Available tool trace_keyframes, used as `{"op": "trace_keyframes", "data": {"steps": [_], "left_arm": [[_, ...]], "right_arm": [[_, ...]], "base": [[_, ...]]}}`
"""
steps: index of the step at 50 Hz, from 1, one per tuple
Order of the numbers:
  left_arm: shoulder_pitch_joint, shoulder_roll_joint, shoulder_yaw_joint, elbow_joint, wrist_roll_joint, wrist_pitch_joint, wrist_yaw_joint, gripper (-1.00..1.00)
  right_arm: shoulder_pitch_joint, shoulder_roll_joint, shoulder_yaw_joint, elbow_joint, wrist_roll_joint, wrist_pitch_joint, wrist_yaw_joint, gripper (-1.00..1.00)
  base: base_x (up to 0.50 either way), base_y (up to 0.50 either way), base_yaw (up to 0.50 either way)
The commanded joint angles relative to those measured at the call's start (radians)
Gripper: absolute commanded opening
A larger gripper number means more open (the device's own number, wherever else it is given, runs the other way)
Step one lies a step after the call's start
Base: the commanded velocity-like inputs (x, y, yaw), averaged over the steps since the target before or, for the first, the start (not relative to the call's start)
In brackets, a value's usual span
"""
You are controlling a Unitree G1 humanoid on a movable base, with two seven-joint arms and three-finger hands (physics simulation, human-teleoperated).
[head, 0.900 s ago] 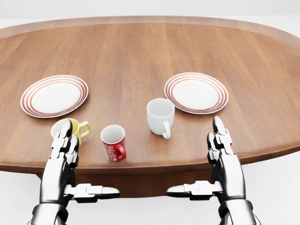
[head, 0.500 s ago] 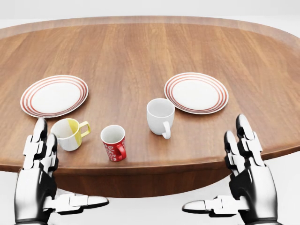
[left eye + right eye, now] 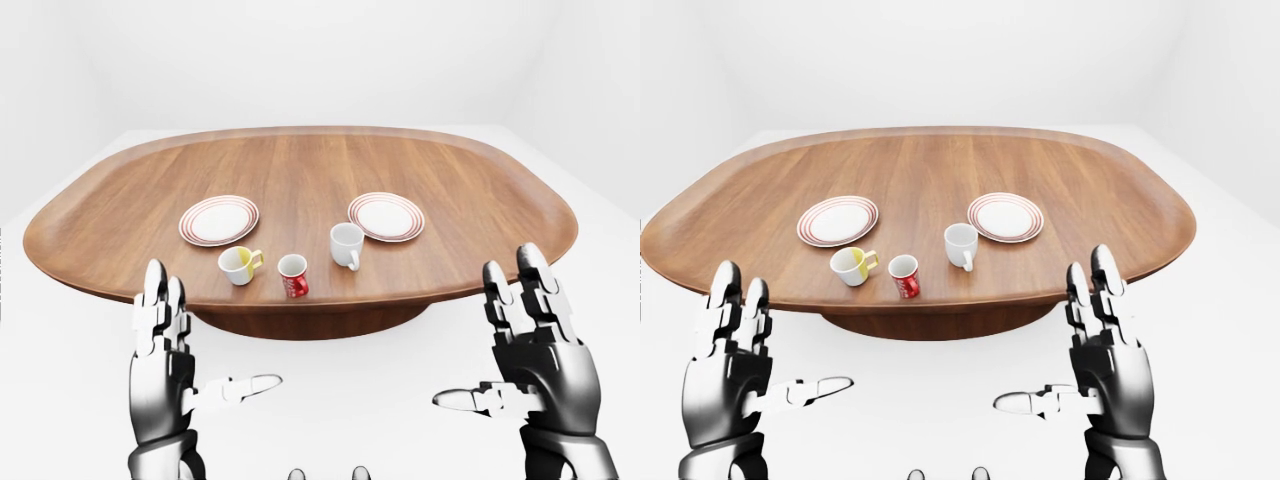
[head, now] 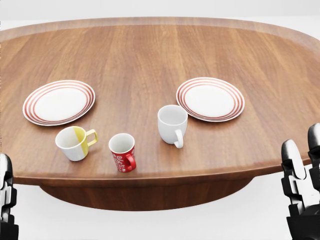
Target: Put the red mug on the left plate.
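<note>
Table (image 4: 150, 60): oval, brown wood grain, fills most of the head view; raised rim along the top edge; dark base below the near edge
Red mug (image 4: 122, 151): upright on the table near its bottom edge in the head view; white inside, white lettering on the side; handle at lower right; untouched by either hand
Left plate (image 4: 59, 101): white with red rings; flat on the table, up and to the left of the red mug, well apart from it; bare
Right plate (image 4: 210, 98): same pattern; up and to the right of the white mug, near but not touching
Yellow mug (image 4: 74, 142): white and yellow, yellow handle pointing right; just left of the red mug, a small gap between; below the left plate
White mug (image 4: 172, 124): upright, handle at lower right; right of the red mug and slightly higher in the view
Left hand (image 3: 165, 365): raised below the near table edge in the left-eye view; fingers upright and spread, thumb out to the right; holding nothing; only a sliver seen at the lower left corner of the head view
Right hand (image 3: 535, 350): raised at the lower right, off the table edge; fingers upright and spread, thumb out to the left; holding nothing
</note>
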Motion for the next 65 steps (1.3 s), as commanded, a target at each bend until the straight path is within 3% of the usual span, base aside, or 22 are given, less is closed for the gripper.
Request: {"op": "trace_keyframes", "data": {"steps": [1,48,57,65], "left_arm": [[0.035,-0.007,0.002,-0.043,-0.004,0.000,-0.004,1.00],[0.022,-0.005,0.002,-0.040,-0.016,0.000,-0.026,1.00],[0.019,-0.005,0.007,-0.042,-0.037,0.000,-0.039,1.00],[0.020,-0.007,0.005,-0.042,-0.035,0.000,-0.041,1.00]], "right_arm": [[0.025,0.016,-0.005,-0.038,-0.013,-0.006,0.016,1.00],[0.035,-0.032,0.065,-0.018,-0.035,-0.019,-0.020,1.00],[0.030,-0.038,0.071,0.005,-0.032,-0.033,-0.013,1.00],[0.028,-0.038,0.056,0.001,-0.002,-0.021,-0.015,1.00]], "base": [[0.02,0.44,0.00],[0.05,0.50,0.00],[0.09,0.50,0.00],[0.02,0.04,0.00]]}}
